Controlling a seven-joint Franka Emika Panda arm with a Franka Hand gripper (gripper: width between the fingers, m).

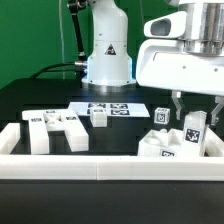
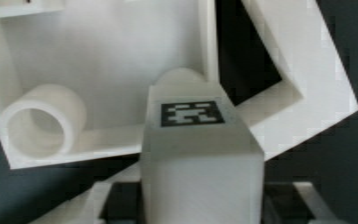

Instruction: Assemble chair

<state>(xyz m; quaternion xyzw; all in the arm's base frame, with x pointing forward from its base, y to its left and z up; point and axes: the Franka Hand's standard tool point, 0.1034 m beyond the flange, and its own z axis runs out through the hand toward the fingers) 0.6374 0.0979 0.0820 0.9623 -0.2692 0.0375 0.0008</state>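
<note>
Nearest in the exterior view is the long white border wall. Just behind it, on the black table, lie the parts of the chair. A cluster of blocky pieces sits at the exterior view's right, and a wide forked piece at its left.

The gripper stands over the right cluster. Its jaws are pressed together on an upright tagged part, which sits centred between them in the wrist view. Behind this part is a flat slab with a round feature; whether this is a socket or a peg, I cannot tell.

The step in hand seems to be setting this part down into place. The part narrows toward one end, so I think it may slip. It is better to lower it slowly and straight down, because the neighbouring pieces are very close and a sideways pull could drag them. Keep the part upright, so its end meets the slab squarely.

Farther back are a small block, the marker board and the robot base.
</note>
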